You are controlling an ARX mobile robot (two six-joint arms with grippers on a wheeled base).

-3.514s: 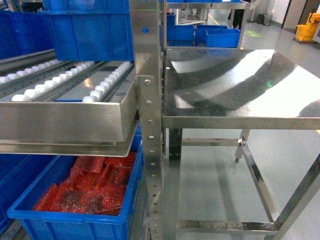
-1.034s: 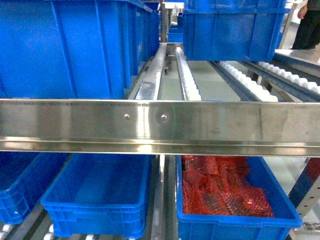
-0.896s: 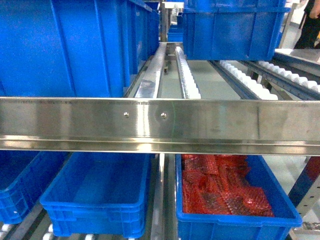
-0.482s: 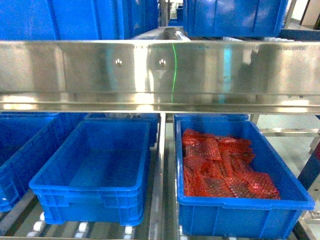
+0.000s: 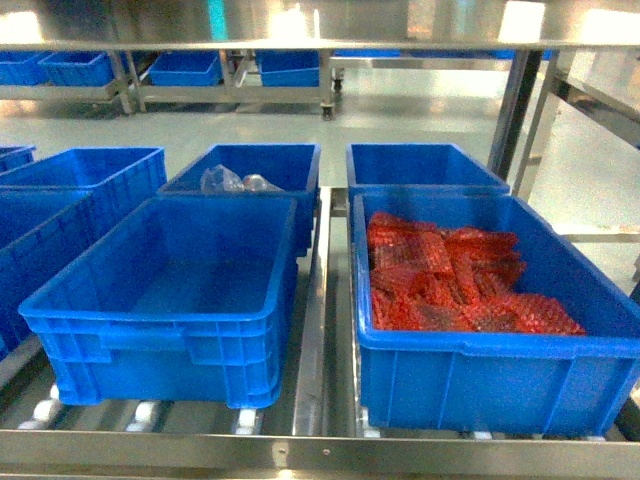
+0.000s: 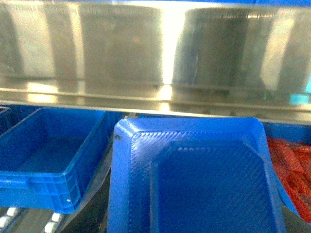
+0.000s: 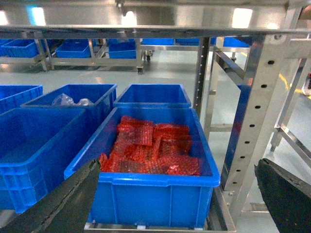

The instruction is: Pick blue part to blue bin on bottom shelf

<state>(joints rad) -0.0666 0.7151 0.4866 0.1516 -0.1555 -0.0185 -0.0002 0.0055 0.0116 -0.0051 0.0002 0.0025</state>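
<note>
Blue part (image 6: 194,179) carried in left gripper, above and left of red-filled bin (image 5: 480,300); empty bin (image 5: 165,300) further left. Right jaws spread, empty. Risk: clipping upper rail (image 6: 155,53), dropping into red bin.

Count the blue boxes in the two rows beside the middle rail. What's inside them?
Holding red packets: 1, the front right bin
Holding clear bags: 1, the rear left bin
Nothing showing inside: 2, the front left bin and the rear right bin
Total: 4 bins
</note>
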